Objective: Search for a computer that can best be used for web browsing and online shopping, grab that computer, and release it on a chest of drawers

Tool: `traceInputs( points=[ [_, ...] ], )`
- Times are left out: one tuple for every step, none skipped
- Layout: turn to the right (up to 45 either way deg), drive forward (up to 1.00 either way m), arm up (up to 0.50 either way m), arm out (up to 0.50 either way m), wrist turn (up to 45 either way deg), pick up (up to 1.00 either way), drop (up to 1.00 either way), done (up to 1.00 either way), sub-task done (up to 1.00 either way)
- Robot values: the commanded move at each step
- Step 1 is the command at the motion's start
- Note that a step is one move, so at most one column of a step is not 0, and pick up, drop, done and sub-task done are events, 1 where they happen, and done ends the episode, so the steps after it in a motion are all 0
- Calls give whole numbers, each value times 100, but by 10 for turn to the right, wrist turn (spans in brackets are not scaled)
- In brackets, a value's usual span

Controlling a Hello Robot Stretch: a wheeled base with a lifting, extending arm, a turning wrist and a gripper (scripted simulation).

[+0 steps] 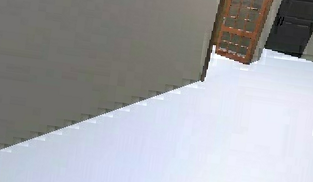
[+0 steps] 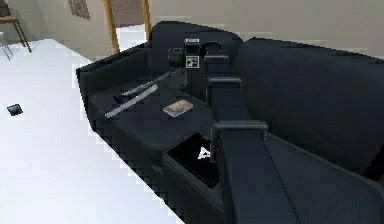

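Sofa (image 2: 300, 95) w/ flat items (image 2: 178, 107) nr tool (image 2: 168, 68)

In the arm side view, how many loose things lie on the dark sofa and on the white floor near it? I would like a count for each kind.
Dark flat thing with a white mark: 1
Small brown thing: 1
Small dark square: 1
Total: 3
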Motion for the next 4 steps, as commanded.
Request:
traceInputs(
  points=[
    [0, 0, 0, 0, 450, 0, 0, 0, 0],
    [0, 0, 0, 0, 450, 0, 0, 0, 0],
    [0, 0, 0, 0, 330, 0, 0, 0, 0],
    [0, 0, -22, 0, 0, 0, 0, 0, 0]
  ],
)
